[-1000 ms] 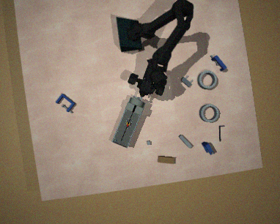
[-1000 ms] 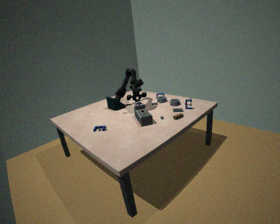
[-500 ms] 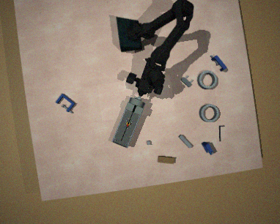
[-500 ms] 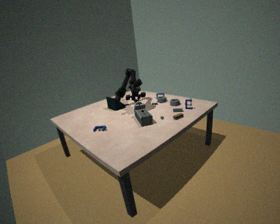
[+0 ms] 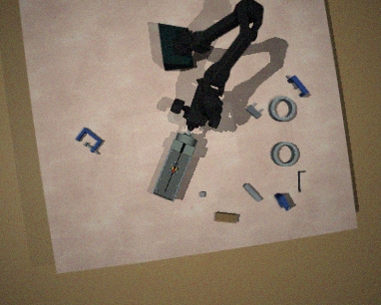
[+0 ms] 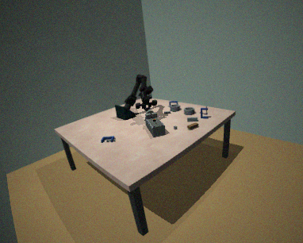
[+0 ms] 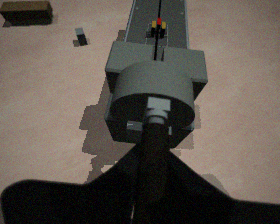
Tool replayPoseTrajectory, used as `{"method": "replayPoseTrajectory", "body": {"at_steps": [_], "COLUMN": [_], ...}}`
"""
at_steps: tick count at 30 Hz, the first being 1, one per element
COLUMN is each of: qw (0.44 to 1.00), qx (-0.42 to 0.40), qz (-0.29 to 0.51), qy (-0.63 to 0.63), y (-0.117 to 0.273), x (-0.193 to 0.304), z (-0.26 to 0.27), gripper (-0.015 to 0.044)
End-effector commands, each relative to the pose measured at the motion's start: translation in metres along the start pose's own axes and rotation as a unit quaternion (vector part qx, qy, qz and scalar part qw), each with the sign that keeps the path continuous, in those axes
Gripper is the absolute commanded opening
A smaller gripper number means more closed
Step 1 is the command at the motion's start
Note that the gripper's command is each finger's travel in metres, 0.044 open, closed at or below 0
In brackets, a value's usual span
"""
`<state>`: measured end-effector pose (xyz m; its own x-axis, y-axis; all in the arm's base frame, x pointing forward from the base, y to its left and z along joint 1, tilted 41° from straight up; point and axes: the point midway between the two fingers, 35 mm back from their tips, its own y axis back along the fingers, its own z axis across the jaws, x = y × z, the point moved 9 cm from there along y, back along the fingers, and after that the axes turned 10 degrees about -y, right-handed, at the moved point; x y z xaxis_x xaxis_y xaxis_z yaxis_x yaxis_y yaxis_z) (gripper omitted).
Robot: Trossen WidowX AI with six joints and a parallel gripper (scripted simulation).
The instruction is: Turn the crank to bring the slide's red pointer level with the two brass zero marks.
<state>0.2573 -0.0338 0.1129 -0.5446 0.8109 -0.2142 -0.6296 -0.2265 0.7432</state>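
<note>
The grey slide machine has a dark slot along its top and a round grey crank housing at the end nearest the arm. The red pointer is in the slot, between the two brass marks. It looks very near their level, perhaps slightly toward the machine's far end; exact alignment cannot be told. My gripper is shut on the crank handle, whose pale collar shows just beyond the dark fingertips, in front of the housing. The fingers hide the grip.
A brown block and a small grey piece lie near the machine's far end. A blue clamp lies on the other side. Two grey rings lie farther off.
</note>
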Motion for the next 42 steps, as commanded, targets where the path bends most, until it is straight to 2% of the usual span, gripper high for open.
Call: {"method": "replayPoseTrajectory", "body": {"at_steps": [1,42], "qw": [1.000,1.000], "qx": [0.011,0.011], "qz": [-0.005,-0.005], "qy": [-0.006,-0.006], "y": [-0.0001,-0.0030], "x": [-0.0002,0.0013], "z": [-0.0072,-0.0139], "gripper": [0.0000,0.0000]}}
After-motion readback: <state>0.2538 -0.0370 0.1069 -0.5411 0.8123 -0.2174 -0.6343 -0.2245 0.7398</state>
